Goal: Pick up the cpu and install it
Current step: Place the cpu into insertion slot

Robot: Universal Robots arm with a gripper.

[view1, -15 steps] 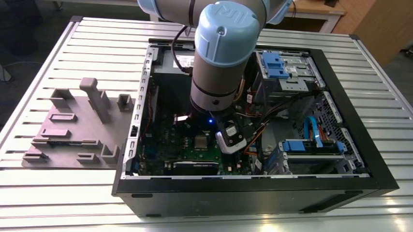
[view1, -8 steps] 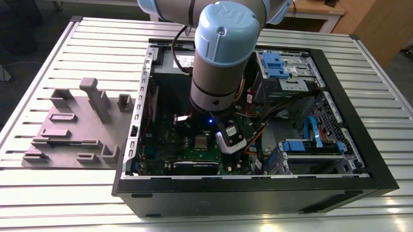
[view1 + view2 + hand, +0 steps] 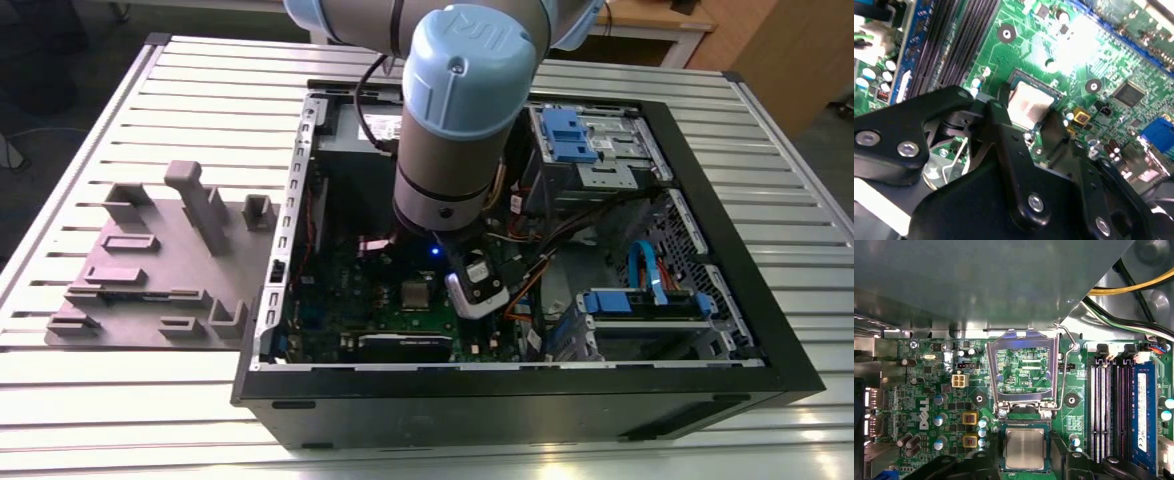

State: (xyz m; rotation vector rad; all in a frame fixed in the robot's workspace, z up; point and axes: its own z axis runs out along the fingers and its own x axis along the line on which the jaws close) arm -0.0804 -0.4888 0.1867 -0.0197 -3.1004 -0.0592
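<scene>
Inside the open computer case (image 3: 534,398), laid on the slatted table (image 3: 147,410), the arm (image 3: 461,120) is seen reaching down over the motherboard (image 3: 929,390).

- The cpu (image 3: 1025,449) is seen lying flat in its socket, metal top up, with the socket frame visible round its edges. It is also noted in the exterior view (image 3: 418,292), near the middle of the board.
- The gripper (image 3: 1025,467) is positioned directly over the socket. Its black fingers (image 3: 1074,465) are at either side of the socket, and the chip lies between them. Clamping on the chip is observed, so the jaws are recorded as closed on it.
- The load plate (image 3: 1024,334) is swung up and open at the socket's hinge edge, with the wire lever (image 3: 1066,365) raised beside it.
- Memory slots (image 3: 1109,410) run alongside the socket, and a blue module (image 3: 1143,410) is seated in the outermost one.
- A grey fixture (image 3: 147,270) is seen on the table at the exterior view's left, just beside the case.
</scene>
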